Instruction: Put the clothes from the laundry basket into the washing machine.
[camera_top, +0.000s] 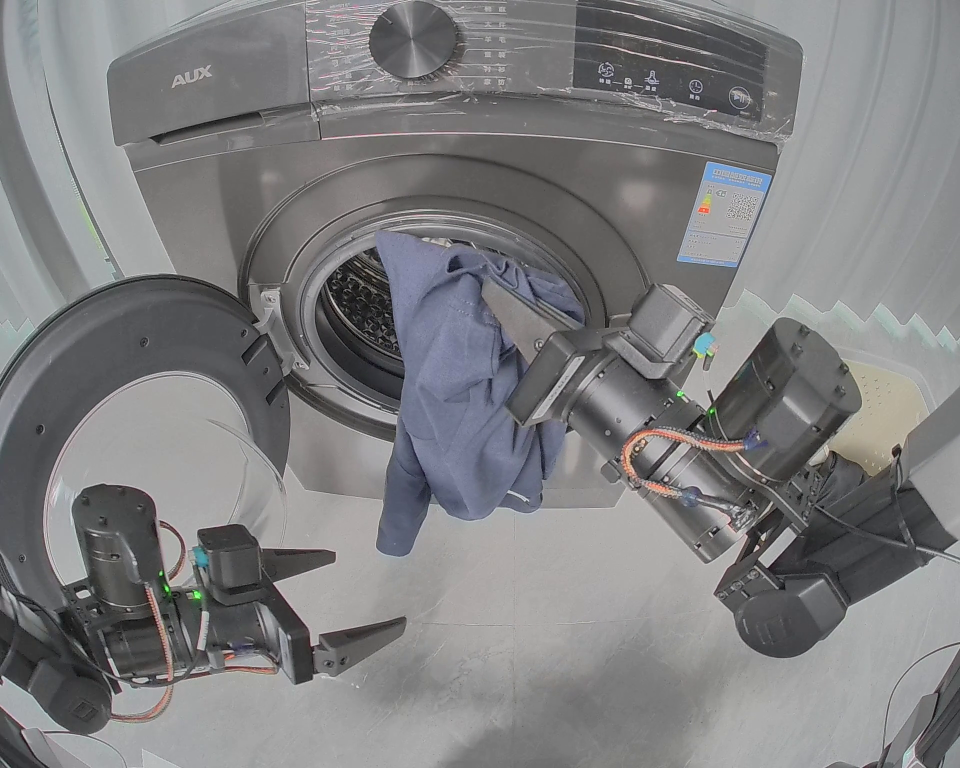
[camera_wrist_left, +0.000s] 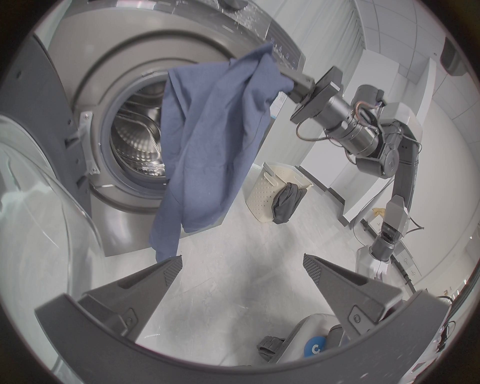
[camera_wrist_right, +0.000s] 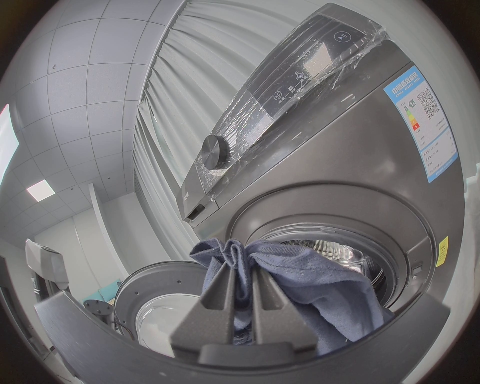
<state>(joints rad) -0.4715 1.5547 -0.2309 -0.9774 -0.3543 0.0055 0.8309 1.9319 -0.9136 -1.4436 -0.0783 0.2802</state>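
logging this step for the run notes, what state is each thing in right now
washing machine door, open, swung wide to the robot's left
blue garment, gripped at its top, hanging in front of the drum opening, tail below it
right hand, shut on the blue garment
left hand, open, empty
laundry basket, upright on the floor
dark garment, draped over the laundry basket's rim
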